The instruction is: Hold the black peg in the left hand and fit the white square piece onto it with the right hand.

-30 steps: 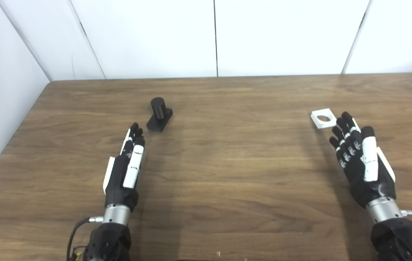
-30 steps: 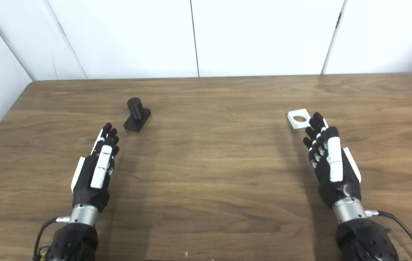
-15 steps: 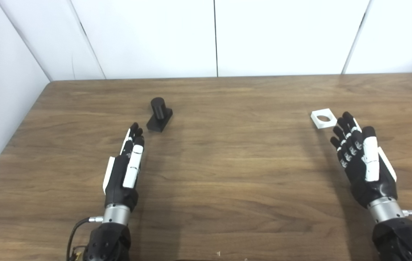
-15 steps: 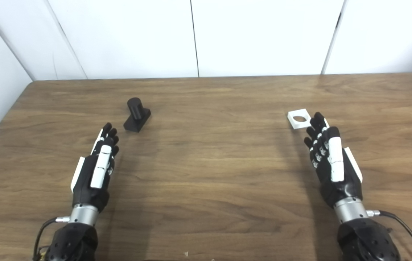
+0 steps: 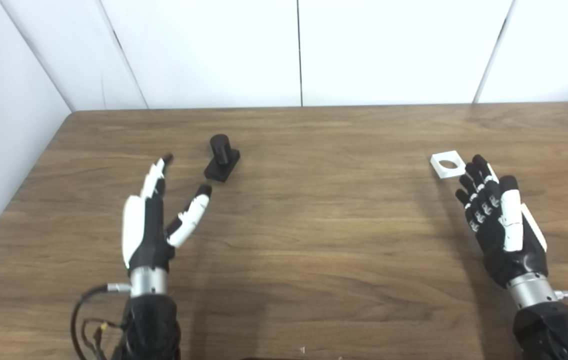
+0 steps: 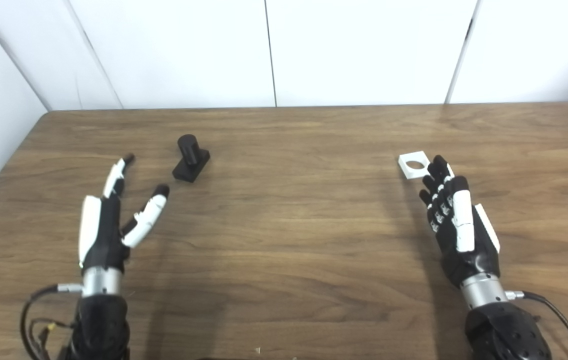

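We are holding our left hand (image 5: 151, 225) spread wide and empty, the black cylindrical peg on its rectangular base (image 5: 221, 158) standing just beyond its thumb toward the wooden table's (image 5: 314, 240) far-left corner, while our empty, fingers-together right hand (image 5: 499, 215) is fingertip-close to the white square holed piece (image 5: 447, 164)

Black peg (image 5: 221, 157) upright on its block base, table's left, white square piece (image 5: 447, 164) flat, right

place: lab test bench | evidence: bare wooden table (image 5: 344, 240), plain white wall panels (image 5: 389, 50)
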